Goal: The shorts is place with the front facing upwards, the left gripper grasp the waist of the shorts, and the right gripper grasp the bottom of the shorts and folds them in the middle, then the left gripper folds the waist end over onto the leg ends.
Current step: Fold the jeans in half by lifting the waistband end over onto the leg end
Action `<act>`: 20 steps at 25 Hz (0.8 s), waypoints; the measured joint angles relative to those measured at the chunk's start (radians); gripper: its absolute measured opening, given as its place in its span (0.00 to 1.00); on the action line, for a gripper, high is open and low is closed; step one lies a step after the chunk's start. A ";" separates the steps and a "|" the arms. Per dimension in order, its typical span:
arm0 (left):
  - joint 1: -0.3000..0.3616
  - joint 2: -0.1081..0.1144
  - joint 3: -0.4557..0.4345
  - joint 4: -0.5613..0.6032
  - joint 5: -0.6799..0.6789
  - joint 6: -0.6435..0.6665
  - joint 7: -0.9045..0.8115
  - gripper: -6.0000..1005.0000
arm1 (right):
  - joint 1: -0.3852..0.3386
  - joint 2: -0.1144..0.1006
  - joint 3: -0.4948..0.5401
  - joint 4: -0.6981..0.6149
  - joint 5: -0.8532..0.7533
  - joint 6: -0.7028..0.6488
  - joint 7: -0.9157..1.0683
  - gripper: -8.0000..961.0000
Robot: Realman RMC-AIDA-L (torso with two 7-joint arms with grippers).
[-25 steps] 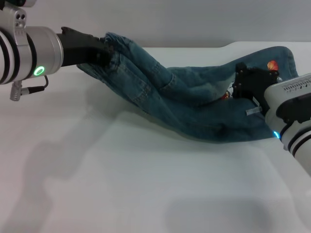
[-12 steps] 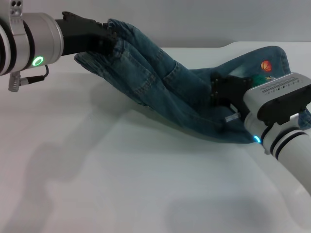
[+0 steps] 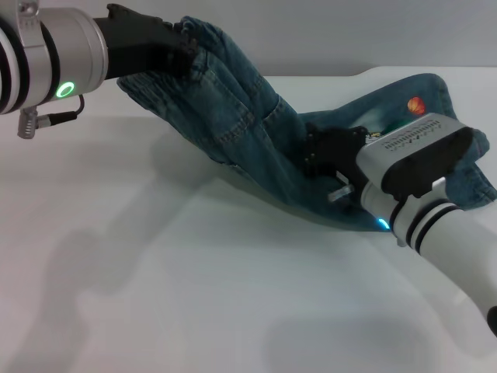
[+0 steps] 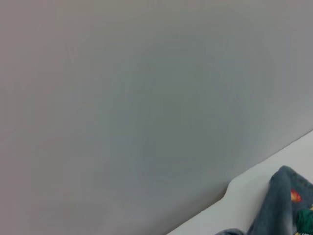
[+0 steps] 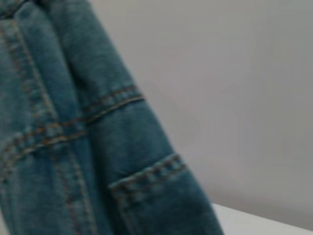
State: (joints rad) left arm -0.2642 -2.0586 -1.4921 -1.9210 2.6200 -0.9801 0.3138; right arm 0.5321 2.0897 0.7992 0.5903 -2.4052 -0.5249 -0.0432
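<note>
left gripper (image 3: 175,54) clamped on waist (image 3: 190,43), held high; shorts (image 3: 256,132) drape down to table (image 3: 155,295). right gripper (image 3: 322,159) buried in denim mid-leg, grip undeterminable. risk: bunched fabric slips, fold goes crooked.

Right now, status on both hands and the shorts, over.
Left hand shut on the waist, raised at far left. Right hand on the denim shorts mid-table, grip unclear. Shorts draped between them. Nothing in the way.

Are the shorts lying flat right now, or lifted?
Lifted: the left tool holds the shorts waist end up; the far end still rests on the table.
</note>
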 joint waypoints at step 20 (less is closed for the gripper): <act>-0.001 -0.001 0.067 -0.065 -0.002 0.042 0.002 0.07 | 0.109 0.001 -0.155 -0.009 0.000 0.004 0.168 0.01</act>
State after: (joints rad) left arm -0.2655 -2.0595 -1.4256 -1.9864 2.6177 -0.9381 0.3160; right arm 0.6413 2.0908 0.6447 0.5815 -2.4053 -0.5211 0.1246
